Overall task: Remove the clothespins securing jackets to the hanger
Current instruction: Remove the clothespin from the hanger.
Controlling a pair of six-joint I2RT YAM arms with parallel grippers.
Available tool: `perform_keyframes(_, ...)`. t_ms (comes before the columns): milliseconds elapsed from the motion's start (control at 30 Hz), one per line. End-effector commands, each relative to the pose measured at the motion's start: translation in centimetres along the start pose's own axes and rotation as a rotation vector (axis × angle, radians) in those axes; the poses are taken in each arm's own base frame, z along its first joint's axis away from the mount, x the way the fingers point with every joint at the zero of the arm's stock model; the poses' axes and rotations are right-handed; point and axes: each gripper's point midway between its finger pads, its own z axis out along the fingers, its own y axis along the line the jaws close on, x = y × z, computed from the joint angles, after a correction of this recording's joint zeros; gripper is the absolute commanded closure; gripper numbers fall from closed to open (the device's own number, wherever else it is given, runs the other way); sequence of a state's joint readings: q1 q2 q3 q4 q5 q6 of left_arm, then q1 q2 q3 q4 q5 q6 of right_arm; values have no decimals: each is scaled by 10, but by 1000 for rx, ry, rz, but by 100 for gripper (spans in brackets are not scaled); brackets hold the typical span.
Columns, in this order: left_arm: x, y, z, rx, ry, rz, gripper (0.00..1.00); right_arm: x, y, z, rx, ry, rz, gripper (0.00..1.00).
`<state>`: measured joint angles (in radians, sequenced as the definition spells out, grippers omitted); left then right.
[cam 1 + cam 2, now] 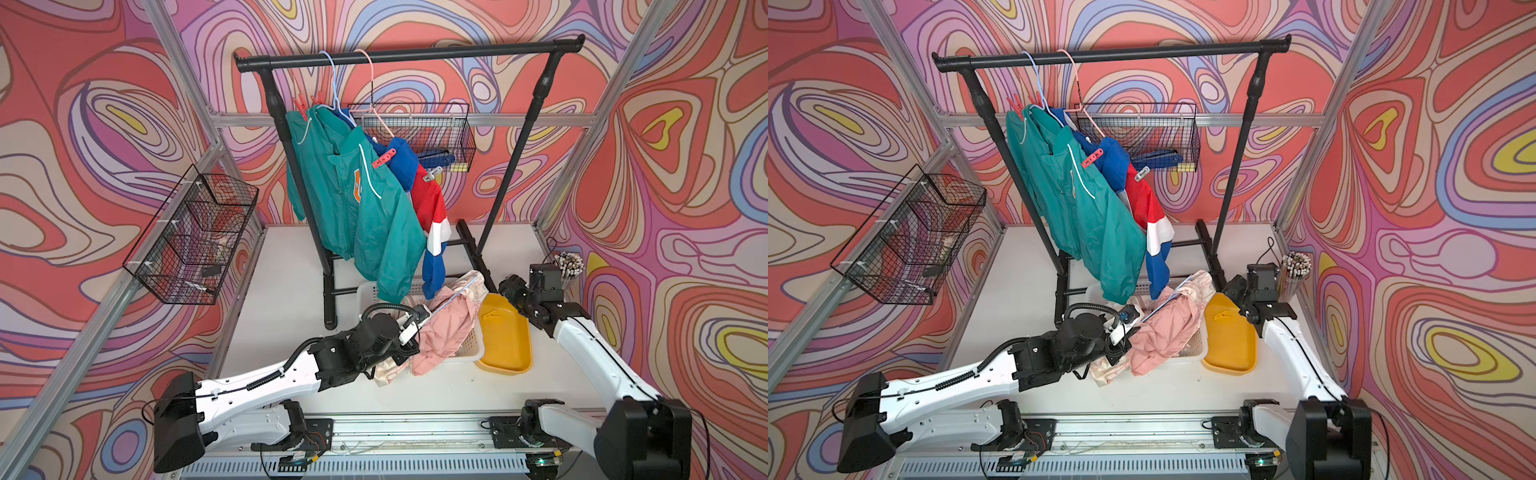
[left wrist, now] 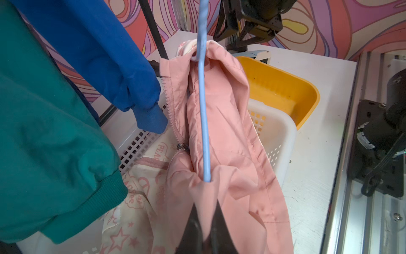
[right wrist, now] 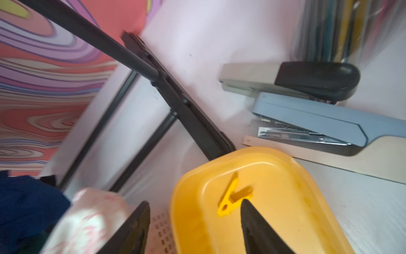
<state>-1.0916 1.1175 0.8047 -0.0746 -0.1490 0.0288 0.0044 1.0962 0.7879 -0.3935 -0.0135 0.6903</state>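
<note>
Yellow clothespin (image 3: 228,198) — staplers (image 3: 318,118) (wrist-only) nearby

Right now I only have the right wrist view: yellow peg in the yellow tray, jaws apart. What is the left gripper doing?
Observer: The left gripper is shut on the pink jacket, which drapes over the white basket.
Operator: Any pegs on the hanging jackets?
Observer: A coral peg clips one shoulder of the teal jacket.
Operator: Any on the other jacket?
Observer: A grey peg on the blue-red jacket.
</note>
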Motion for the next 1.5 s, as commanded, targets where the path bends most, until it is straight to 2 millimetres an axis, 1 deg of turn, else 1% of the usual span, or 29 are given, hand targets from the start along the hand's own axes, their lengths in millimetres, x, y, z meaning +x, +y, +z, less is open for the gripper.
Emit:
perform_keyframes(0, -11, 2, -3, 19, -12, -61, 100, 11, 2, -5, -3, 35, -95, 29)
perform_keyframes(67, -13, 1, -2, 47, -10, -86, 100, 10, 17, -21, -69, 5, -145, 31)
perform_keyframes(133, -17, 4, -1, 73, -17, -140, 100, 14, 45, -44, -190, -22, -221, 33)
perform_keyframes(167, -19, 7, -1, 76, -22, -164, 100, 19, 56, -52, -247, -22, -249, 34)
perform_keyframes(233, -24, 11, 0, 108, -28, -210, 100, 32, 86, -75, -399, -19, -310, 37)
perform_keyframes(267, -26, 13, 0, 119, -28, -230, 100, 39, 97, -82, -455, -13, -332, 38)
perform_keyframes(300, -26, 16, 1, 129, -23, -251, 100, 45, 111, -93, -520, -11, -359, 40)
perform_keyframes(400, -22, 19, 6, 142, 5, -256, 100, 58, 143, -116, -640, -21, -432, 42)
perform_keyframes(467, -21, 18, 9, 152, 16, -249, 100, 63, 159, -123, -689, -30, -471, 42)
perform_keyframes(533, -20, 19, 14, 151, 20, -246, 100, 67, 175, -125, -735, -26, -494, 43)
perform_keyframes(600, -20, 22, 19, 148, 23, -244, 100, 68, 189, -123, -770, -28, -503, 43)
perform_keyframes(667, -20, 23, 23, 150, 30, -236, 100, 66, 199, -121, -790, -34, -510, 43)
perform_keyframes(733, -18, 25, 26, 150, 36, -232, 100, 64, 206, -117, -790, -43, -515, 45)
perform_keyframes(833, -17, 31, 27, 151, 30, -251, 100, 65, 214, -108, -790, -30, -522, 51)
perform_keyframes(933, -17, 37, 28, 146, 25, -266, 100, 70, 214, -98, -778, -13, -526, 57)
perform_keyframes(1033, -17, 38, 27, 154, 18, -261, 100, 75, 216, -92, -777, 2, -534, 64)
perform_keyframes(1300, -19, 41, 34, 173, 21, -287, 100, 85, 221, -88, -786, 24, -549, 78)
perform_keyframes(1400, -20, 42, 36, 179, 22, -293, 100, 89, 223, -86, -786, 35, -552, 87)
perform_keyframes(1467, -20, 41, 36, 183, 20, -292, 100, 91, 223, -85, -784, 39, -554, 94)
